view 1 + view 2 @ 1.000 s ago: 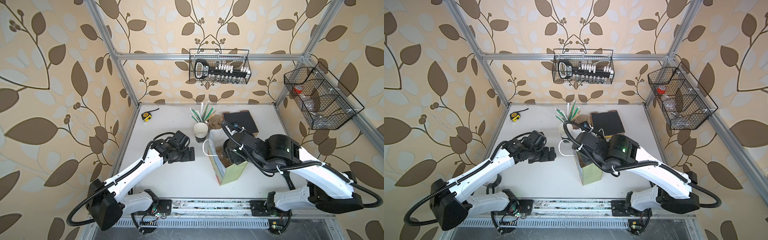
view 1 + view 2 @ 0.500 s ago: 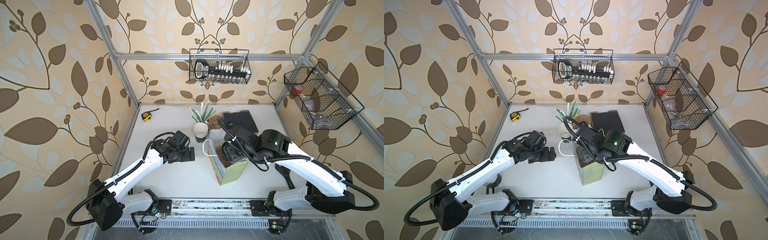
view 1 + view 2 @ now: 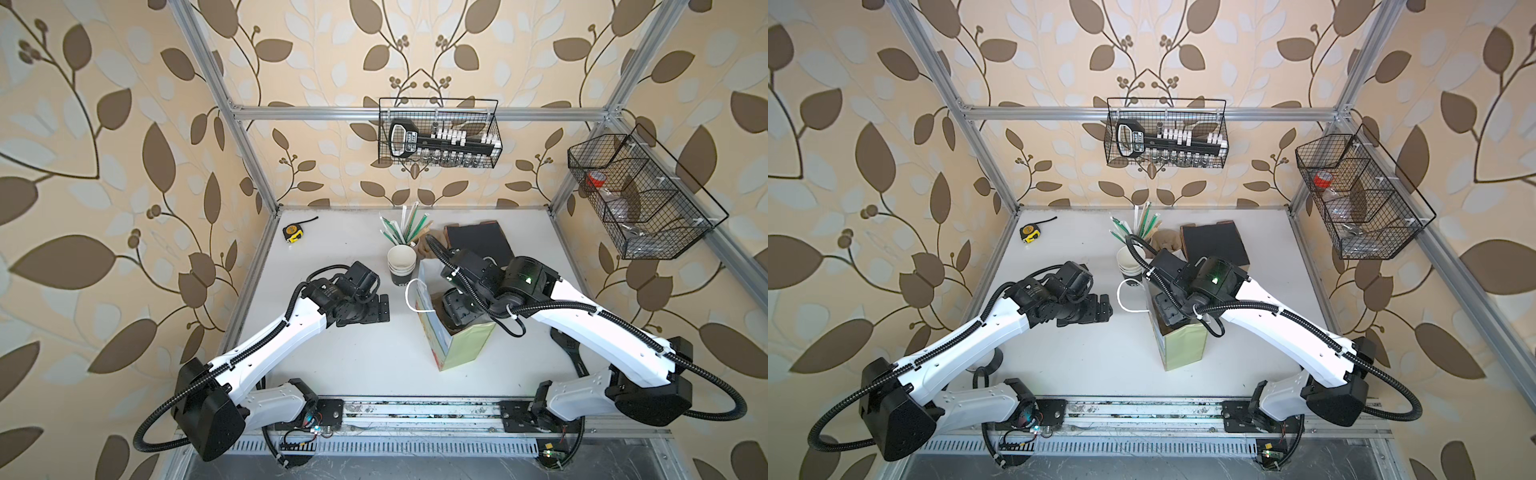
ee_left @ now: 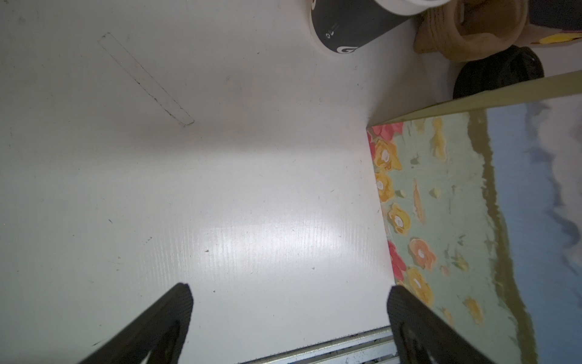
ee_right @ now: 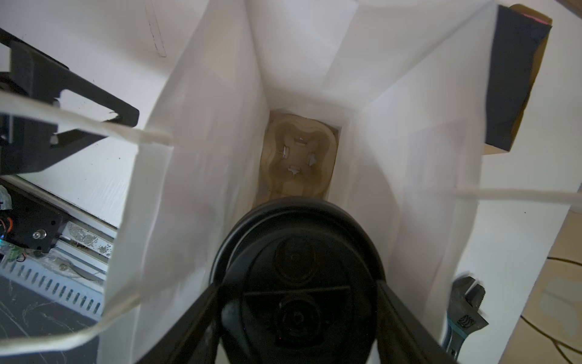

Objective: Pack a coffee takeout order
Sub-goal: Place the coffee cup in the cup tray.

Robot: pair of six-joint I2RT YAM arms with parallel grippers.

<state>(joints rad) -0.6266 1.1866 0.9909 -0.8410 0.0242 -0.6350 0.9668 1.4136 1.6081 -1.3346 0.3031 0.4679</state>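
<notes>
Over the last second the right arm lowered its wrist, and the right hand (image 5: 299,283) now pointed more squarely down into the open bag (image 3: 465,345). The left arm had not moved. The left hand (image 4: 289,302) hung wide and empty well above the surface beside the bag's flowered side.

The right hand was clamped on the cup (image 5: 297,268), a finger on each side below its black lid (image 5: 296,220). In the right wrist view the cup sat between the bag's white walls near the mouth, well above the carrier (image 5: 297,157), which lay flat on the bag's floor with an empty well showing.

The shift seemed to line the cup up over the carrier, so lowering it into a well looked like the step in hand. The narrow bag left little room beside the fingers. The dark sheet (image 3: 478,243) was not yet packed and lay behind the bag.
</notes>
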